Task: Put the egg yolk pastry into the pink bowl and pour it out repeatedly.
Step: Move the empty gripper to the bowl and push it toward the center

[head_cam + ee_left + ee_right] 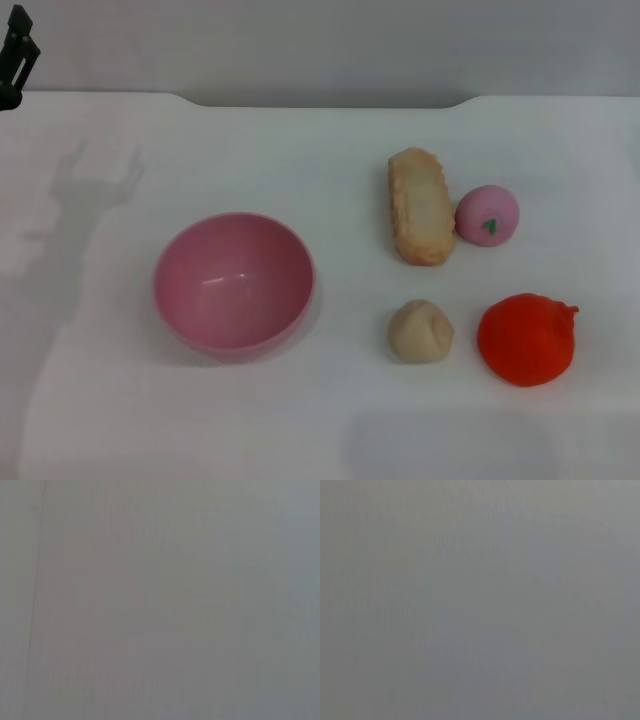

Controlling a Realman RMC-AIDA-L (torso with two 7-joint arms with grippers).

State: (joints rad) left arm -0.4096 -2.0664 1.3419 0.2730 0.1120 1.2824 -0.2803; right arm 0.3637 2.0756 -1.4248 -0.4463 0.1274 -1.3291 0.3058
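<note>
The pink bowl (pixel 233 283) stands upright on the white bench (pixel 100 400), left of centre and nearer the front edge than the back. Its inside shows only glossy pink wall with a small highlight. The egg yolk pastry (pixel 420 331) lies on the bench to the right of the bowl, well apart from it, a pale beige ball with a faint crease across its top.

Just beside the pastry, farther toward the right edge, sits a bright orange-red rounded item (pixel 526 338) with a small nub at its upper side; the two are near each other but not touching. Behind the pastry, toward the back edge, a long golden-brown bread piece (pixel 420 206) lies with its length running front to back. A pink ball with a green mark (pixel 487 215) rests right against the bread's right side.

At the back left corner, a dark part of the left end effector (pixel 18 55) pokes into the head view above the bench, and I cannot tell how its fingers stand. A shadow falls on the bench below it. The right end effector shows nowhere. Both wrist views show a plain grey surface.
</note>
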